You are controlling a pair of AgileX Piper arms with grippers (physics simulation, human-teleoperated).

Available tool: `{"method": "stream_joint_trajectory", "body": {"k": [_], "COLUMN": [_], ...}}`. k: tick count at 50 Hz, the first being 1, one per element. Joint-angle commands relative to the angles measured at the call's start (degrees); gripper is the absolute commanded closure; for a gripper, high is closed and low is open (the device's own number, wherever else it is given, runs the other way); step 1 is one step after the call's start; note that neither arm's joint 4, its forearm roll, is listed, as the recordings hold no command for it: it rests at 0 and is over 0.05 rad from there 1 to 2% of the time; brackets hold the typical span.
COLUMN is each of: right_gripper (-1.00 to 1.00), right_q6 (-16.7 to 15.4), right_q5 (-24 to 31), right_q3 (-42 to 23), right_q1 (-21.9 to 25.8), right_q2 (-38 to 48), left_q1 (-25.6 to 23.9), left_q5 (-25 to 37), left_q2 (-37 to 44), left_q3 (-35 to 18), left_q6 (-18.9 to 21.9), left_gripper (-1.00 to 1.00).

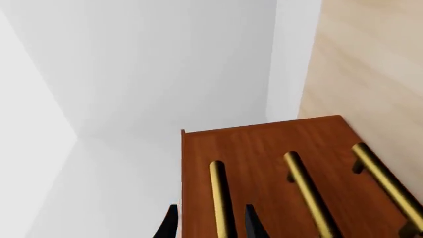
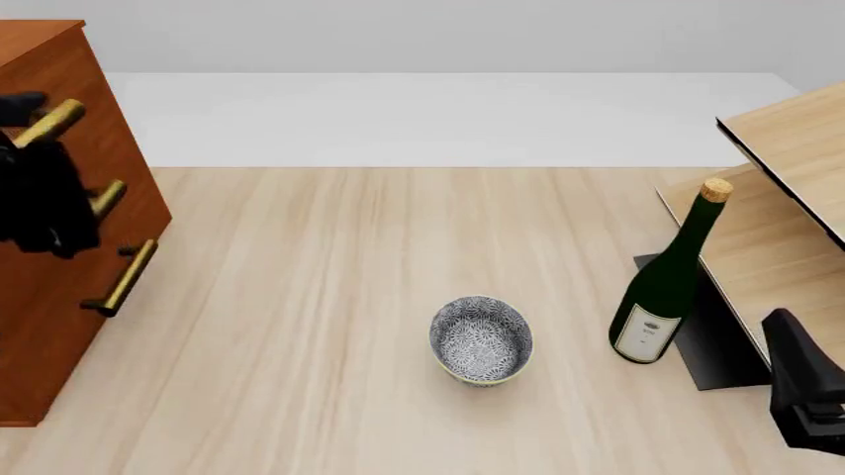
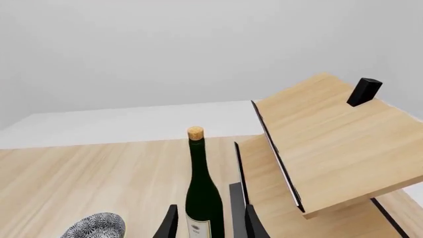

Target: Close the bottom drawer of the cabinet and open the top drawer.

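At the table's left edge, in the front view, the cabinet (image 2: pixel 59 237) stands with its three brass-handled drawers facing right. All three fronts look flush from here, so the bottom drawer (image 2: pixel 66 327) reads as shut already. Judgement, not certainty; the angle is steep.

Step in hand looks like the second half: opening the top drawer (image 2: pixel 79 89). The left gripper (image 1: pixel 211 223) sits at the top handle (image 1: pixel 221 198). In the left wrist view its two dark fingertips (image 1: pixel 169 223) straddle the brass bar, one on each side, with a gap showing between finger and bar on at least one side. Jaws are partly open, wide enough to clear the handle. Whether they already pinch it I cannot tell — only the tips show at the frame edge.

Next move, as I judge it: close on the bar, then draw straight out, away from the cabinet face, keeping the pull level so the drawer does not bind.

The right gripper (image 3: pixel 210 223) is idle at the far side, fingers apart and holding nothing, with the green wine bottle (image 3: pixel 203 198) seen between them further off. The patterned bowl (image 2: pixel 481 339) sits mid-table, well clear of the work.
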Motion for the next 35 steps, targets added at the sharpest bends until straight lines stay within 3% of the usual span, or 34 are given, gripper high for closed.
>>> {"method": "stream_joint_trajectory", "body": {"k": [1, 35], "right_gripper": [-1.0, -1.0], "right_q6": [-0.04, -0.05], "right_q5": [-0.3, -0.42], "right_q3": [-0.01, 0.02], "right_q1": [0.03, 0.05], "right_q2": [0.31, 0.41], "left_q1": [1.48, 4.04], "left_q5": [2.34, 4.49], "left_q2": [-0.87, 2.61], "left_q3": [-1.32, -3.57], "left_q6": [-1.37, -4.27], "left_gripper": [-1.0, -1.0]}}
